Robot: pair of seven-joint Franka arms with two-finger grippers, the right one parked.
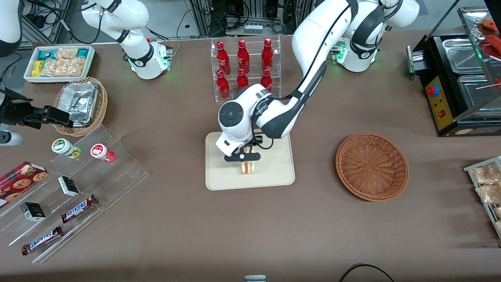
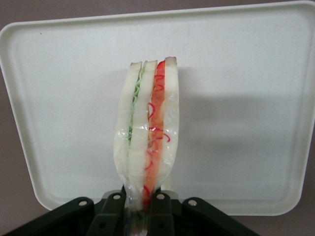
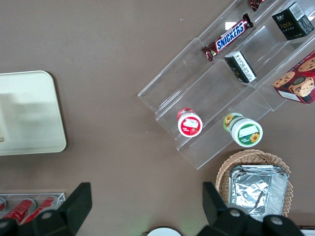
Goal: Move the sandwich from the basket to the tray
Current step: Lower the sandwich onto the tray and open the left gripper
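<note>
My hand [image 1: 243, 157] pinched the sandwich [image 2: 146, 142] by one end; its long axis pointed straight away from my fingers, hanging directly above the tray [image 2: 246, 98].

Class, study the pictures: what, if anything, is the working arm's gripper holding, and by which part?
The gripper, above the tray, holds the sandwich. Its fingers pinch one narrow end, pressing on the bread faces.
</note>
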